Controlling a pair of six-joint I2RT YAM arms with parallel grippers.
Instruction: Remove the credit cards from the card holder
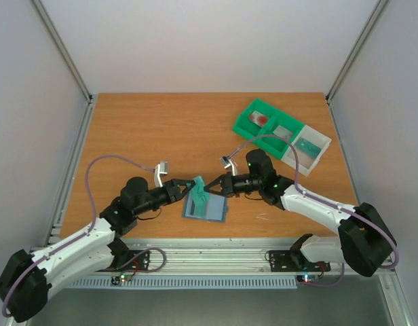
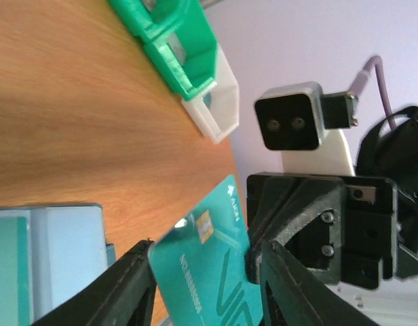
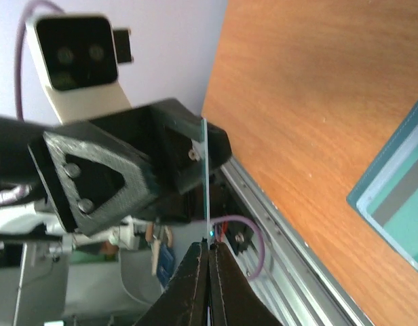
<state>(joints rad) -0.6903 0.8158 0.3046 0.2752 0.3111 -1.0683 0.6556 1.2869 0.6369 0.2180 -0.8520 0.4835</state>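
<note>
Where the two arms meet, a teal card (image 2: 202, 272) is up in the air, just above the card holder (image 1: 207, 209). The right jaws are clenched tight on one edge of this card. In the right wrist view the card looks like a thin line coming out of them. The left jaws are released. They stand apart, with the flat face of the card between them. One corner of the card is very close to one side, but I cannot tell if it touches. The card holder is slate-blue. It lies open and flat on the counter (image 1: 141, 129), near the middle of the near edge, and something teal shows inside it. The left arm (image 1: 73, 248) reaches in from the near left corner. The right arm (image 1: 317, 207) reaches in from the near right corner. Well apart from all this, by the right edge and toward the far right corner, sits a green and white bin (image 1: 240, 126) with three boxes in a row. A red-pink card (image 1: 258, 119) lies in the first box, a grey card (image 1: 284, 132) in the next one, and another teal card (image 1: 307, 145) in the white box at the end.
</note>
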